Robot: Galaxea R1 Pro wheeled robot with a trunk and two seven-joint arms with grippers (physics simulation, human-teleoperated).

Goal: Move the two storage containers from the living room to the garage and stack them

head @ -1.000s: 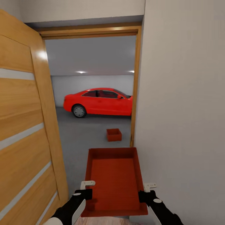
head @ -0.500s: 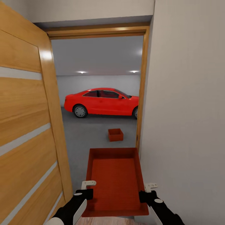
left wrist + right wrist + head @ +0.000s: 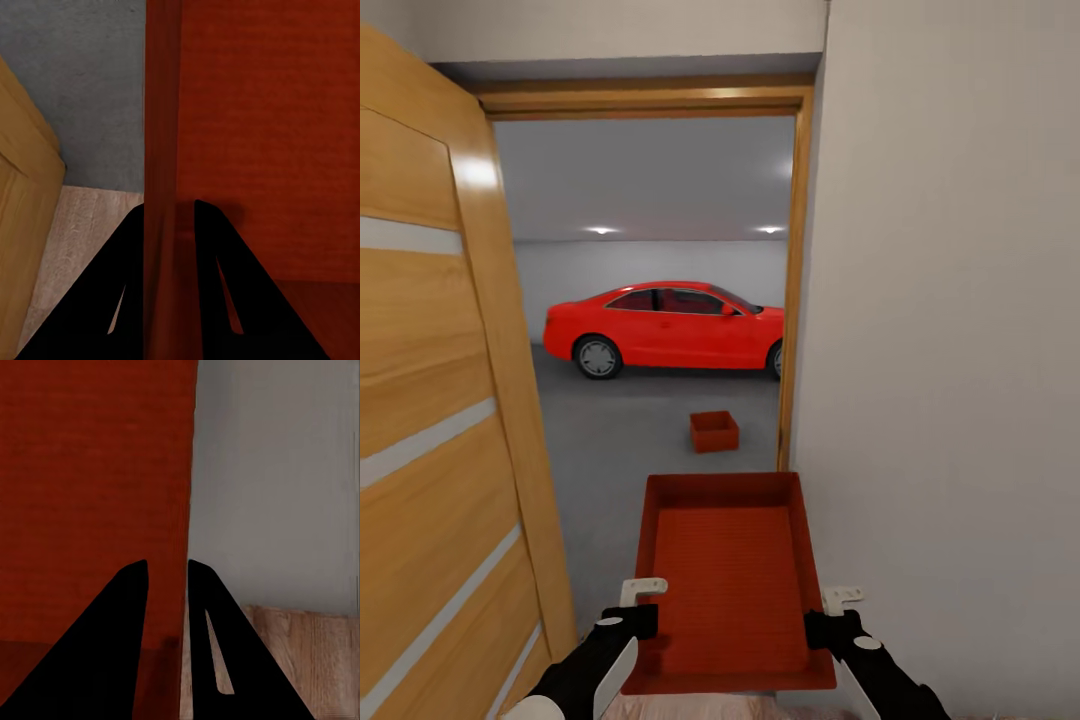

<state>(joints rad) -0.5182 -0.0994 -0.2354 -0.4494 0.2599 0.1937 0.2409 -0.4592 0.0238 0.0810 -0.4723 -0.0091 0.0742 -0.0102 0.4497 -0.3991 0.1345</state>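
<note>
Orange-red bin [image 3: 726, 580] rides level between both claws, left claw [image 3: 643, 610] and right claw [image 3: 822, 615] each pinching a side wall. It sits at the doorway, door [image 3: 440, 420] at left. The far bin [image 3: 714, 431] rests on the garage floor [image 3: 630, 440] near the car [image 3: 665, 328]. Carrying step; next, drive through and lower onto it.

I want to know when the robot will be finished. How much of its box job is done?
One container already sits on the grey garage floor, in front of the red car. The second container is in hand: the left gripper and right gripper each clamp a side wall, at the doorway. Left to do: drive in and stack it on the first.
</note>
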